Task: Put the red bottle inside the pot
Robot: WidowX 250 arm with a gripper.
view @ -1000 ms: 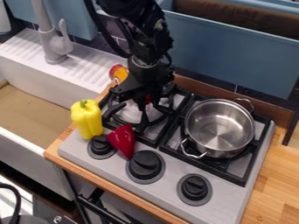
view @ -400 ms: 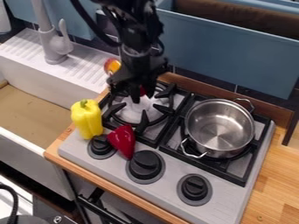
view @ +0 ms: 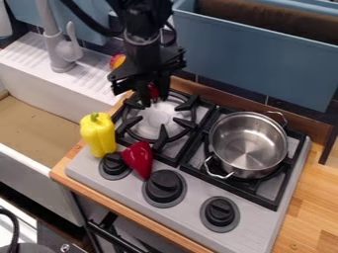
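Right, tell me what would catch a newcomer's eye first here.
The yellow pepper, upright at the left of the stove, with a glossy red cone-shaped thing beside it. Next, the shiny steel pot on the right burner, and the black gripper over the left burner, something red between its jaws.

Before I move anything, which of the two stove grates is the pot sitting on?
The grate on the picture's right, with the metal pot on top; the other grate has no pot and is nearer the end effector.
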